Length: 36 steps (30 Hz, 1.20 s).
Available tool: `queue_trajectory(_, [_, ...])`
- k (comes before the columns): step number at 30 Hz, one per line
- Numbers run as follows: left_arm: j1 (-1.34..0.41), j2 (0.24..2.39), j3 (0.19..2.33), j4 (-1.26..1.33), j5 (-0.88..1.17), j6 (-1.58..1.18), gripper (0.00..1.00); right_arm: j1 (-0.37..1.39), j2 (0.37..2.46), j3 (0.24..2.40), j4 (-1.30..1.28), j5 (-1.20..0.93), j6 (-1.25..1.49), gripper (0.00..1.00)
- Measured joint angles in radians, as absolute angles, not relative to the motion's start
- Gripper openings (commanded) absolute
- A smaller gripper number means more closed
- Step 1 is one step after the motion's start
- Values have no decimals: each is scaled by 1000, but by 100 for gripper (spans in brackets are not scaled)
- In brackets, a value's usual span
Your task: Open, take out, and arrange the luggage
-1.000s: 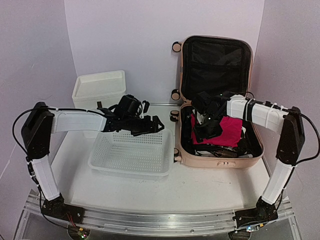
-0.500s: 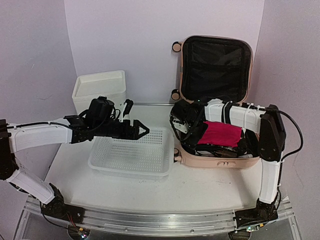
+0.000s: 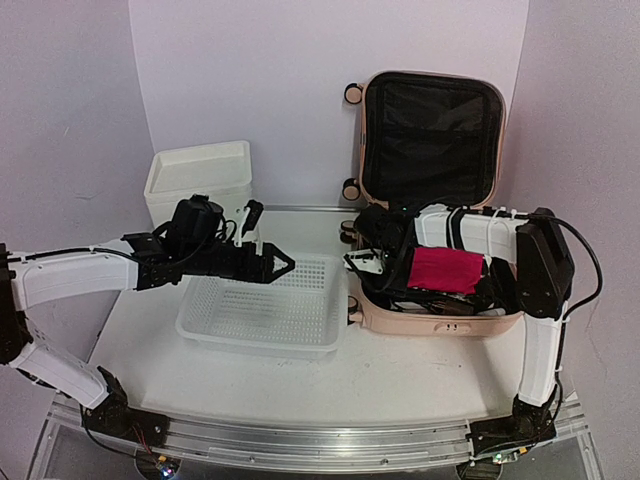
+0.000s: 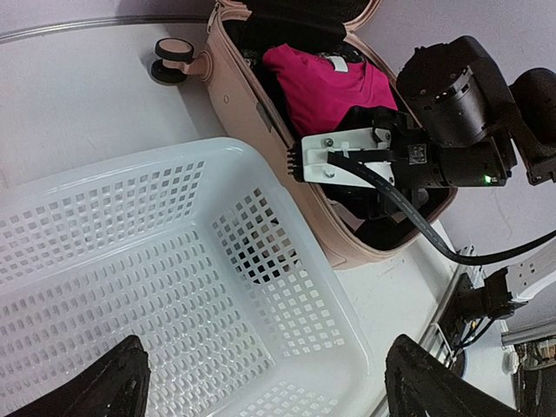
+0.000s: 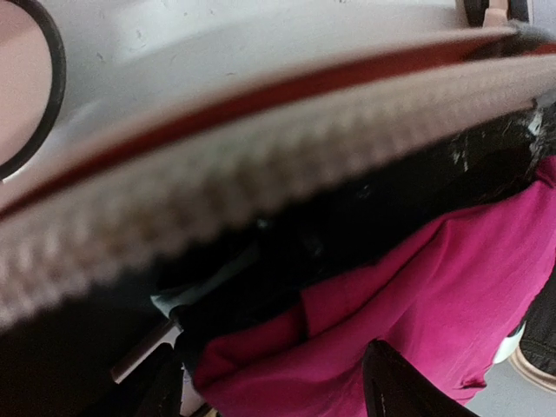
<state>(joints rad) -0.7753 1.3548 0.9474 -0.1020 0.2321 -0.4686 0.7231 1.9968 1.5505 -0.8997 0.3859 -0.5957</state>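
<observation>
The pale pink luggage [image 3: 440,322] lies open at the right, its black-lined lid [image 3: 432,135] standing upright. Inside are a magenta cloth [image 3: 445,270] and dark items. My right gripper [image 3: 372,266] reaches down into the case just inside its left wall. In the right wrist view its jaws stand apart over the magenta cloth [image 5: 417,295], below the zipper rim [image 5: 217,191], so the right gripper [image 5: 278,391] is open. My left gripper [image 3: 278,265] hovers open and empty above the white basket [image 4: 174,261]. The left wrist view shows this gripper [image 4: 274,382] facing the luggage [image 4: 234,87].
The white perforated basket [image 3: 262,310] sits in the middle of the table, touching or nearly touching the suitcase's left side. A white drawer unit [image 3: 198,178] stands at the back left against the wall. A caster wheel [image 4: 169,54] sticks out toward the basket.
My right gripper moved down by the suitcase's left wall. The magenta cloth now lies flatter. My left gripper rose and drew back slightly left.
</observation>
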Motion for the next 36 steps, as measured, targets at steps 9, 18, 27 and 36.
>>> queue_trajectory(9, [-775, 1350, 947, -105, 233, -471, 94, 718, 1997, 1551, -841, 392, -626, 45])
queue_trajectory(18, [-775, 1352, 953, -107, 252, -496, 95, 702, 1997, 1551, -813, 374, -621, 18])
queue_trajectory(27, [-775, 1414, 1027, -107, 283, -630, 95, 668, 1927, 1513, -781, 300, -601, 18])
queue_trajectory(36, [-775, 1510, 1091, -107, 320, -785, 98, 618, 1892, 1509, -779, 221, -572, 29])
